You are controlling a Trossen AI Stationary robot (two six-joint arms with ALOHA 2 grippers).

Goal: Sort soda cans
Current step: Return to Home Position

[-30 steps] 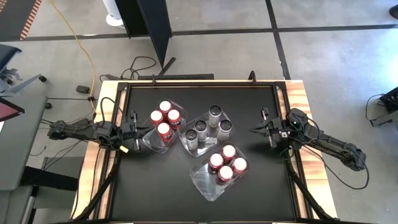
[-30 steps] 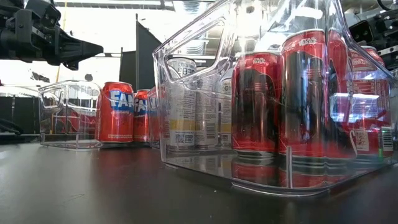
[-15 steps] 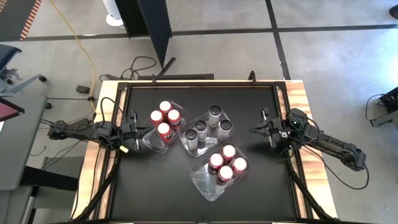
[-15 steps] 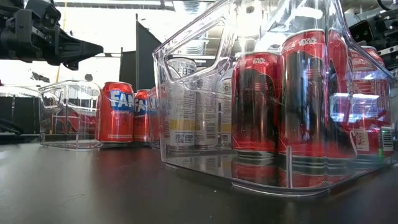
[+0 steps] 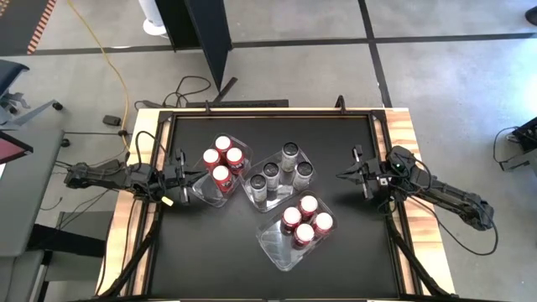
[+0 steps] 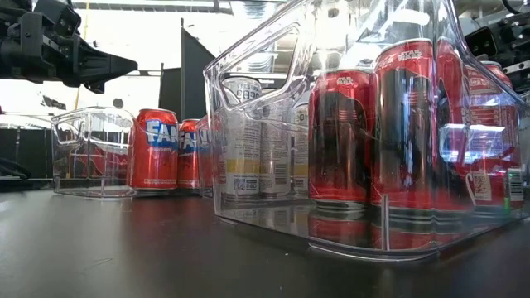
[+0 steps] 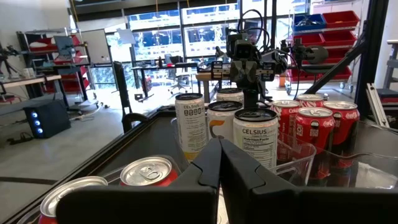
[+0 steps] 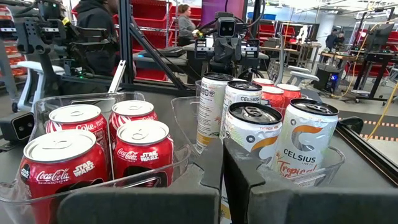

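Three clear trays stand on the black table. The left tray [image 5: 204,186] holds several red soda cans [image 5: 222,159]. Several silver-grey cans [image 5: 279,172] fill the middle tray [image 5: 277,195], and several more red cans [image 5: 306,220] stand upright in the near tray [image 5: 275,245]. My left gripper [image 5: 201,174] hovers shut and level at the left tray's edge, above its cans [image 7: 146,171]. At the table's right side, my right gripper [image 5: 338,175] hangs shut and level, pointing at the cans [image 8: 249,121], with nothing between its fingers.
A raised black frame [image 5: 268,111] runs along the table's far edge and sides, with wooden borders [image 5: 409,134] outside it. Bare black tabletop lies at the near left [image 5: 201,252] and the far right [image 5: 344,134]. People and shelves show in the room beyond.
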